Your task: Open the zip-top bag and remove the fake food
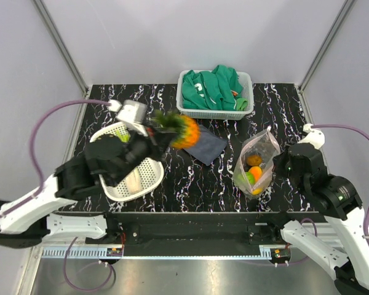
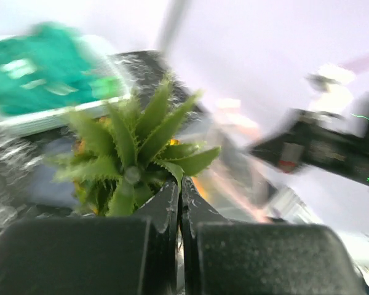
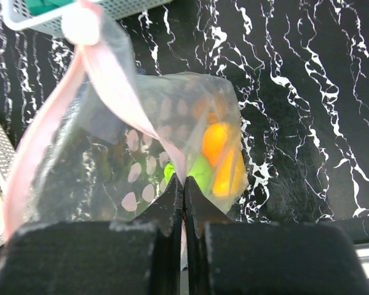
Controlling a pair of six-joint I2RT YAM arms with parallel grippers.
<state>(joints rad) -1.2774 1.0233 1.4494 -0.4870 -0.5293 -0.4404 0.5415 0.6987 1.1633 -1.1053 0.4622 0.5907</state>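
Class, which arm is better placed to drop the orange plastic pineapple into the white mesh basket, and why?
Left. The left fingers grip the orange plastic pineapple by its green crown, near the white mesh basket; the right fingers are shut on the clear zip-top bag.

Orange pineapple (image 1: 186,132), green-crowned; clear bag (image 1: 262,147), pink strip; black white-veined table (image 1: 197,184); green garment (image 1: 212,89).

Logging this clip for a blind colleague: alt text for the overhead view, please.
The left gripper holds an orange pineapple above the table, between a white oval basket and a dark cloth. The right gripper pinches the zip-top bag, with orange and green toy pieces inside.
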